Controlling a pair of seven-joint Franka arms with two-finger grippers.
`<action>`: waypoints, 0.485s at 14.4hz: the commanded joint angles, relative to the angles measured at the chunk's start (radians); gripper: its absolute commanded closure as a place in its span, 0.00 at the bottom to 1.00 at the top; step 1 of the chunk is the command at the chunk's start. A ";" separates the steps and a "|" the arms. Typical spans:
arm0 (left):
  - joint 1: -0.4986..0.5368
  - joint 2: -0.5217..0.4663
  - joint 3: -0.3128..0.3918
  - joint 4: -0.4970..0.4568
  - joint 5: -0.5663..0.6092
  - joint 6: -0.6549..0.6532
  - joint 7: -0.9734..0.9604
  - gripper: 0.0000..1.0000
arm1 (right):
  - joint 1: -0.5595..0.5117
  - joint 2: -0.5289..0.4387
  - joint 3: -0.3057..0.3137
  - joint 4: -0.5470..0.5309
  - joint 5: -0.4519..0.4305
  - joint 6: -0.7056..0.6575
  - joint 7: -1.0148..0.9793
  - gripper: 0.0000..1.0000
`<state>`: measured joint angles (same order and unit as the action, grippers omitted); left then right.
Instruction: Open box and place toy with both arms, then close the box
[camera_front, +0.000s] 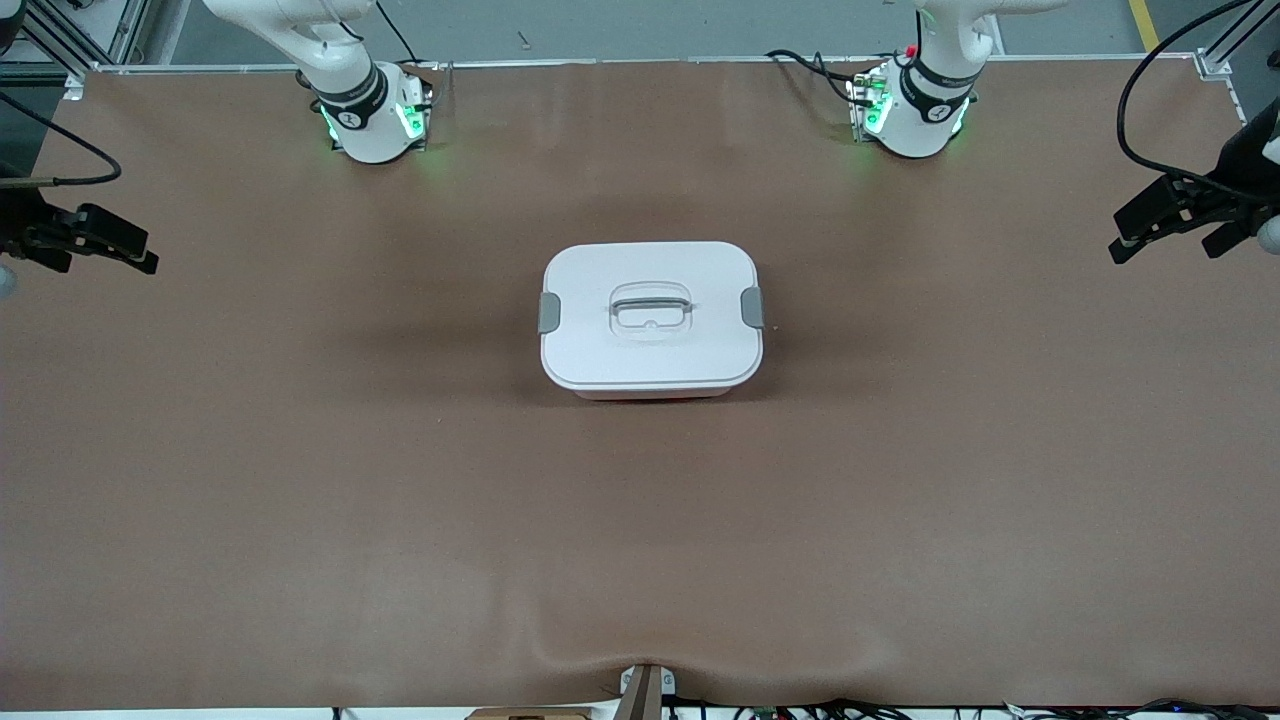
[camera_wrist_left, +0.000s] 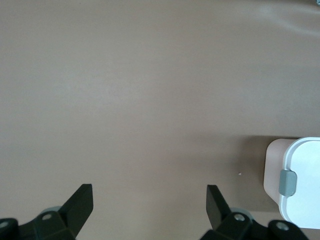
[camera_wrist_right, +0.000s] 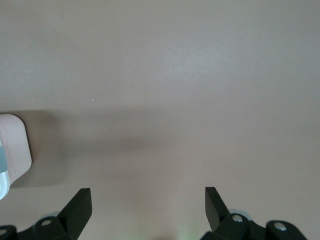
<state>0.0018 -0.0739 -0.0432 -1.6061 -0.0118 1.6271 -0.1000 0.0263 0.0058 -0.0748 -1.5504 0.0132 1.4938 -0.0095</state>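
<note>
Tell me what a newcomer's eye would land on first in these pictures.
The white-lidded box stands alone mid-table, lid on, a grey latch at each end and a recessed handle in its centre. No toy shows anywhere. Both arms wait wide apart: the left gripper over the left arm's end of the table, the right gripper over the right arm's end, jaws open and holding nothing.

- A brown table mat (camera_front: 300, 480) is covering the whole work surface, lying smooth under both hovering grippers.
- A shallow wrinkle (camera_front: 560, 640) is puckering the mat at the camera-side edge, well apart from either gripper.
- A small mount, perhaps a clamp (camera_front: 645, 690), is sitting at that edge.
- Black cables (camera_front: 900, 710) are trailing along it.
</note>
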 joint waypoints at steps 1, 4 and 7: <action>0.003 0.031 0.005 0.044 -0.031 -0.032 0.008 0.00 | -0.005 0.005 0.003 0.016 -0.013 -0.004 -0.001 0.00; -0.005 0.066 0.005 0.103 -0.037 -0.076 0.006 0.00 | -0.005 0.003 0.003 0.016 -0.013 -0.004 -0.001 0.00; -0.016 0.075 0.003 0.106 -0.040 -0.076 0.005 0.00 | -0.005 0.003 0.003 0.016 -0.013 -0.004 -0.001 0.00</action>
<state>-0.0055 -0.0221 -0.0429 -1.5410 -0.0307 1.5806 -0.1000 0.0262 0.0058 -0.0750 -1.5501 0.0131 1.4938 -0.0095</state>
